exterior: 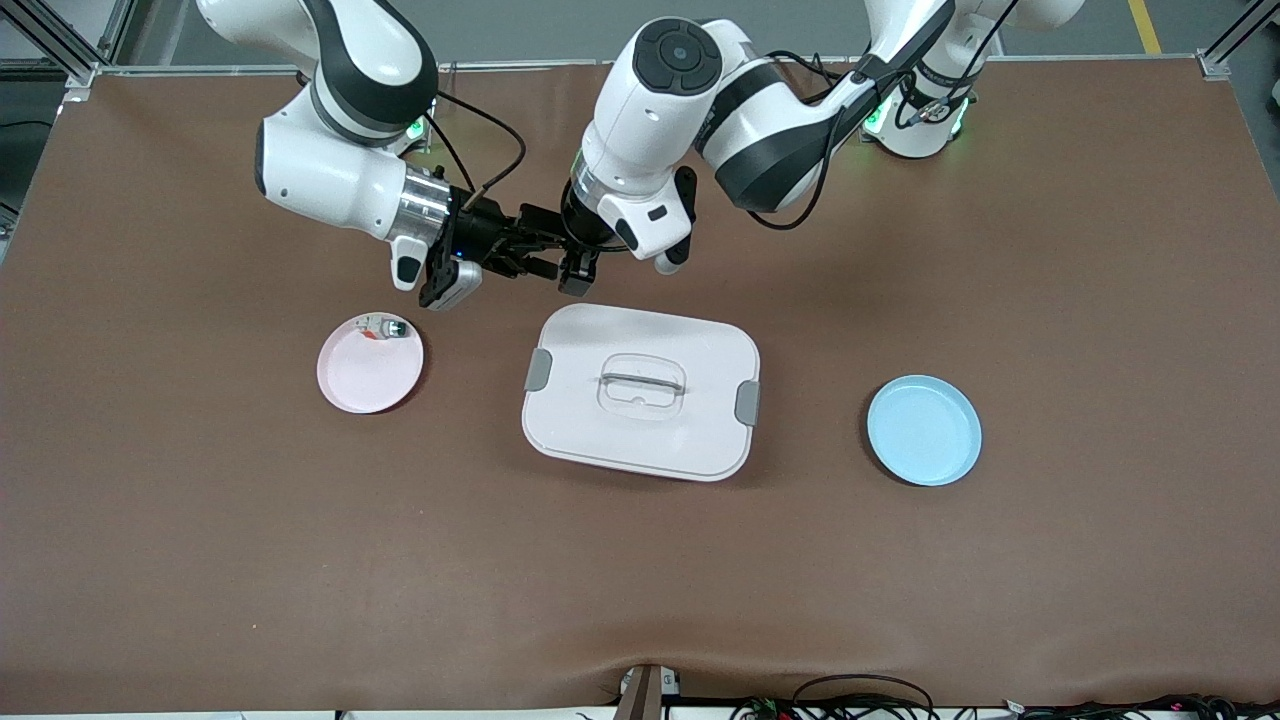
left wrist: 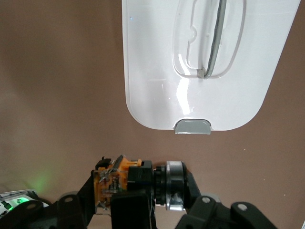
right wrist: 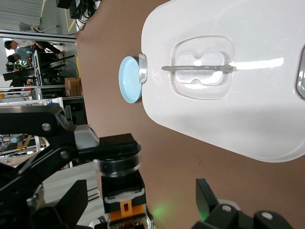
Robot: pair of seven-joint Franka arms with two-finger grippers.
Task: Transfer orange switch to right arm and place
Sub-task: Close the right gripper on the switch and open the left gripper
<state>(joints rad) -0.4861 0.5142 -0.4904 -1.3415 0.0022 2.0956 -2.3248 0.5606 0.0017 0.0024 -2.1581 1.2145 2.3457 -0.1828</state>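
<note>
The orange switch (left wrist: 136, 179) is in the air, over the table just past the white box's edge. It has an orange-tan body at one end and a round black end. My left gripper (left wrist: 141, 187) is shut on it lengthwise and reaches in from above at the table's middle (exterior: 573, 265). My right gripper (right wrist: 140, 202) is open, with its fingers (right wrist: 76, 200) standing wide on either side of the switch (right wrist: 123, 191) without touching it. In the front view the right gripper (exterior: 538, 248) meets the left one and the switch is hidden between them.
A white lidded box (exterior: 641, 390) with grey clips lies at the table's middle, just under the grippers. A pink plate (exterior: 368, 375) toward the right arm's end holds a tiny white part with a green cap (exterior: 385, 326). A blue plate (exterior: 923, 430) lies toward the left arm's end.
</note>
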